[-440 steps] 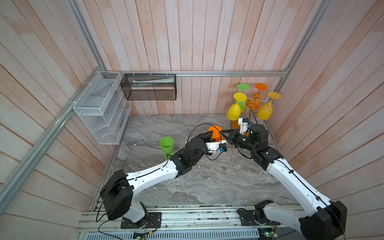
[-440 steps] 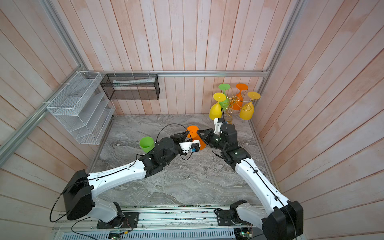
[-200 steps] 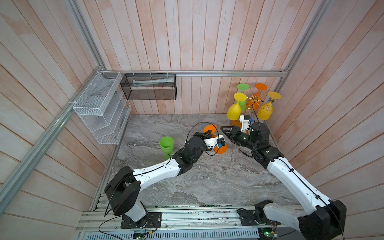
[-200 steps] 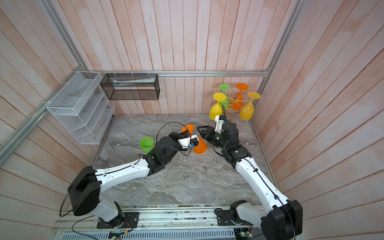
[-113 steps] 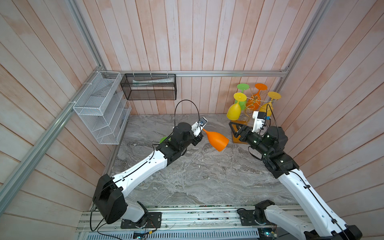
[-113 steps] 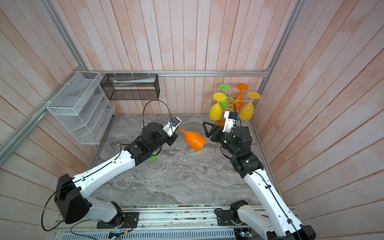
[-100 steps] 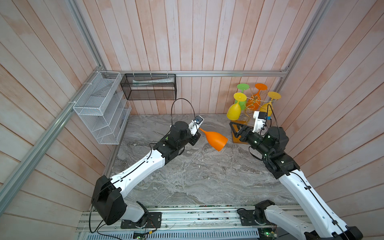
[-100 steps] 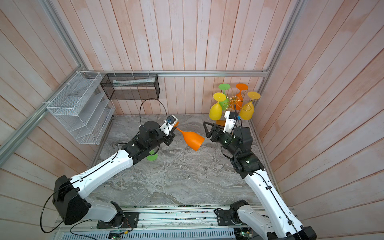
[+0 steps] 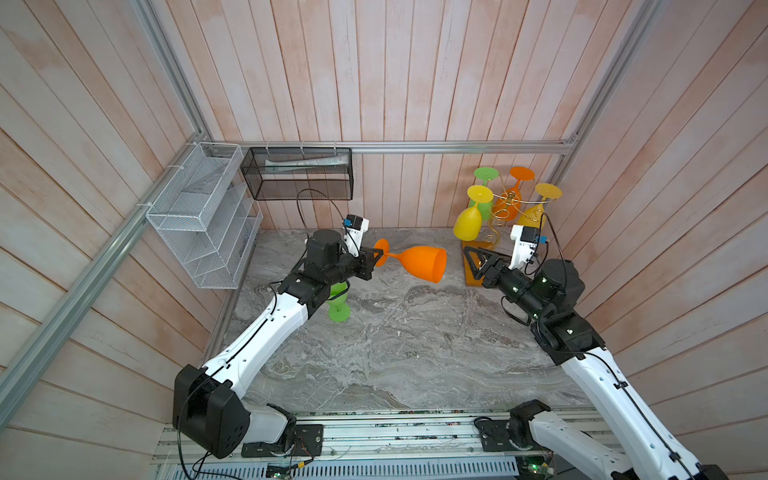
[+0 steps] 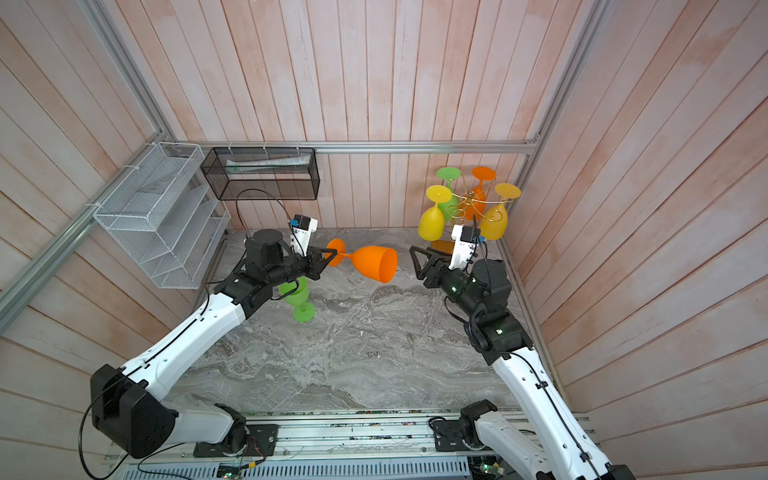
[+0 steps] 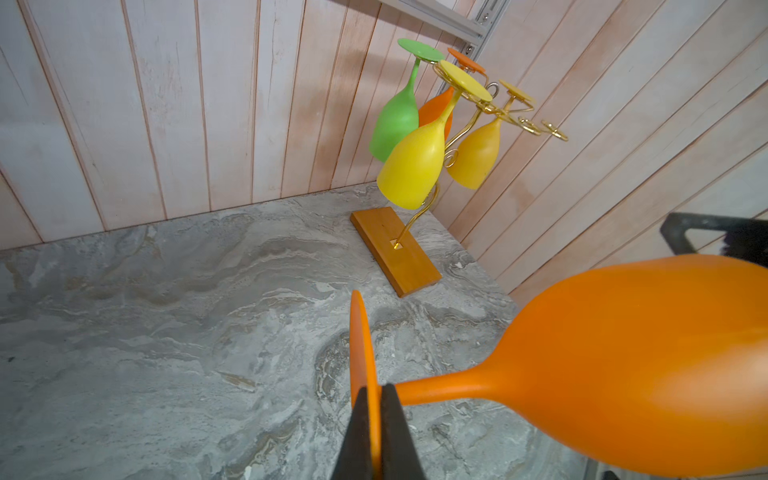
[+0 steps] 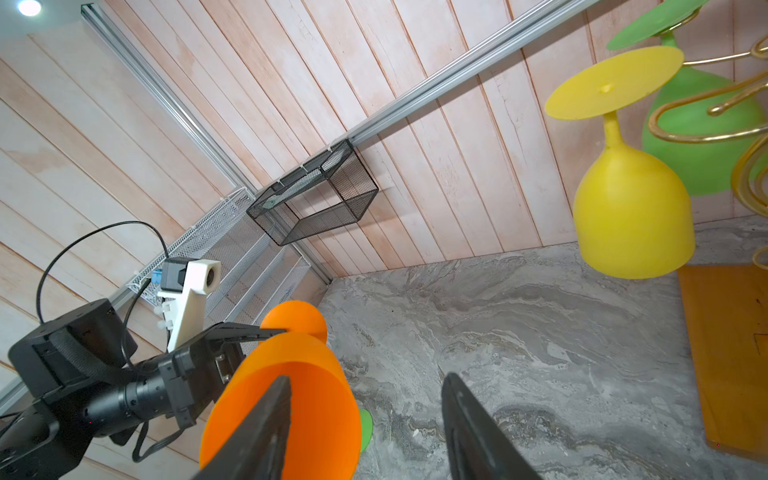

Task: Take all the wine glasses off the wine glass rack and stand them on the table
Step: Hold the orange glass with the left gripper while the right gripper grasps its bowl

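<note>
My left gripper point(image 9: 376, 255) point(image 11: 374, 399) is shut on the foot disc of an orange wine glass point(image 9: 419, 262) point(image 10: 374, 262) point(image 11: 623, 374). The glass lies horizontal above the marble table, its mouth facing right. My right gripper point(image 9: 471, 259) point(image 12: 365, 382) stands open just right of that mouth, nothing between its fingers. The wine glass rack point(image 9: 505, 203) point(image 11: 395, 249), gold wire on a wooden base, stands in the back right corner behind my right gripper. Several glasses hang on it upside down: green, orange, two yellow.
A green wine glass point(image 9: 338, 307) point(image 10: 301, 301) stands on the table under my left forearm. A white wire basket point(image 9: 199, 216) hangs on the left wall and a black mesh basket point(image 9: 299, 174) on the back wall. Wooden walls stand close round the rack.
The left arm has lifted the orange glass up and to the left, turning it horizontal. The right gripper has drawn away from it, back towards the rack.
</note>
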Tool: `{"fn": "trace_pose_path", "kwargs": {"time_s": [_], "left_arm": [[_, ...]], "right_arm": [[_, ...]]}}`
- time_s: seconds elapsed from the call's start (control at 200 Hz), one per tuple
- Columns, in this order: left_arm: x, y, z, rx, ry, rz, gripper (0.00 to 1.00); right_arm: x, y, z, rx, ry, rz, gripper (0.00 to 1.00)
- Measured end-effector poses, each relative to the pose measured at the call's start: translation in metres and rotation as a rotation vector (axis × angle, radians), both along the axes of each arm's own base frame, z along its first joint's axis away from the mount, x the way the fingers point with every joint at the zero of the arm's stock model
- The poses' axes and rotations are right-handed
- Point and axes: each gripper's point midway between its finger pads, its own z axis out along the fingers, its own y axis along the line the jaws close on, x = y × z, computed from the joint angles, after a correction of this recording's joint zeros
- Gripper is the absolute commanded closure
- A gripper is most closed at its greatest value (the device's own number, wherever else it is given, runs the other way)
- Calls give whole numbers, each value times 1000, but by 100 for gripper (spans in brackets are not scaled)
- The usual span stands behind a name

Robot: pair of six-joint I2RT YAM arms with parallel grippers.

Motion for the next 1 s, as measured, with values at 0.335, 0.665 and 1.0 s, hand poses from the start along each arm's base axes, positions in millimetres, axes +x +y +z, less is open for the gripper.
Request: {"fn": "trace_pose_path", "kwargs": {"time_s": [0.335,0.665,1.0], "left_arm": [[-1,21,7,-137,88,3,100],[-6,26,-1,-156,110,-7,100],[-13,27,0,-158,103,-18,100]], "right_arm": [[-12,41,1,-70,-30,123,46],[6,72,-5,-119,20,179,48],[12,108,-15,-164,63,257,73]]}}
